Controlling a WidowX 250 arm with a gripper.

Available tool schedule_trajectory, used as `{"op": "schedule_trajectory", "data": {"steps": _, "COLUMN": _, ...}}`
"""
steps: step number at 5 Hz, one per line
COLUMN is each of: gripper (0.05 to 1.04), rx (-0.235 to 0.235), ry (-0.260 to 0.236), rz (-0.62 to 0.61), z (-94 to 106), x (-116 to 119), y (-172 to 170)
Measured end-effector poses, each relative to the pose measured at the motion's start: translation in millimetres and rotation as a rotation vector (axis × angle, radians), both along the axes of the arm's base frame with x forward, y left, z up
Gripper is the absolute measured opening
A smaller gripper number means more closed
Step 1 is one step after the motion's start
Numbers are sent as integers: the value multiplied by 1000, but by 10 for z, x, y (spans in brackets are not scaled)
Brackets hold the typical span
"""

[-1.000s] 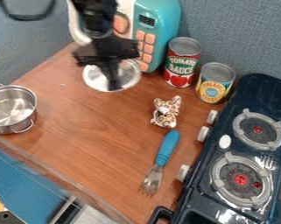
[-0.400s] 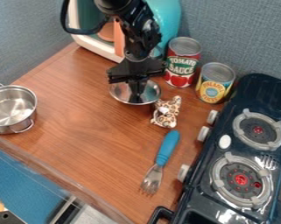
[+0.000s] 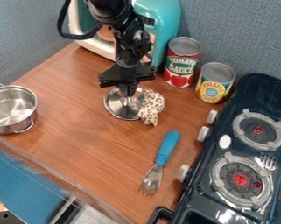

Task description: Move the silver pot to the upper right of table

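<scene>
Where the silver pot sits: at the far left of the view, upright on the table, open at the top, its 2 small loop handles showing, well apart from the gripper.
Gripper: black, pointing down over the upper middle of the table, its fingers closed on the knob of a metal lid.
Metal lid: round and shiny, below the gripper, its right rim against the spotted toy.
Spotted toy: small, cream with dark spots, just beside the lid on its right.
Fork: right of the table's middle, blue handle toward the back, metal tines toward the front edge.
Cans: 2, upright near the back wall; the red-label can stands left of the yellow-label can.
Toy microwave: teal and white, at the back, partly hidden by the black arm.
Toy stove: dark, along the right side, with 2 round burners, red at their centers, and 3 pale knobs facing the table.
</scene>
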State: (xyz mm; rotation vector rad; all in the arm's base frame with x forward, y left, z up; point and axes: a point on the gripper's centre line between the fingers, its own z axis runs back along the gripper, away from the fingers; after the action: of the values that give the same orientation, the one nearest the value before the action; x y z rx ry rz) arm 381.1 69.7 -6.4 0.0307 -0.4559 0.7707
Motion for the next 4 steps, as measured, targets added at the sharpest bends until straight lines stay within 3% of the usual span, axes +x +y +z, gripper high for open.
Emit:
{"op": "schedule_trajectory", "data": {"steps": 1, "gripper": 69, "rx": 4, "ry": 5, "rz": 6, "z": -2, "x": -9, "y": 5}}
{"op": "schedule_trajectory", "data": {"steps": 2, "gripper": 212, "rx": 14, "ry": 21, "rz": 5, "z": -26, "x": -50, "y": 15}}
{"op": "schedule_trajectory", "data": {"steps": 3, "gripper": 475, "rx": 10, "ry": 36, "rz": 16, "z": -50, "x": -112, "y": 7}}
{"op": "schedule_trajectory", "data": {"steps": 4, "gripper": 788, "rx": -10, "ry": 3, "rz": 32, "z": 123, "x": -122, "y": -18}}
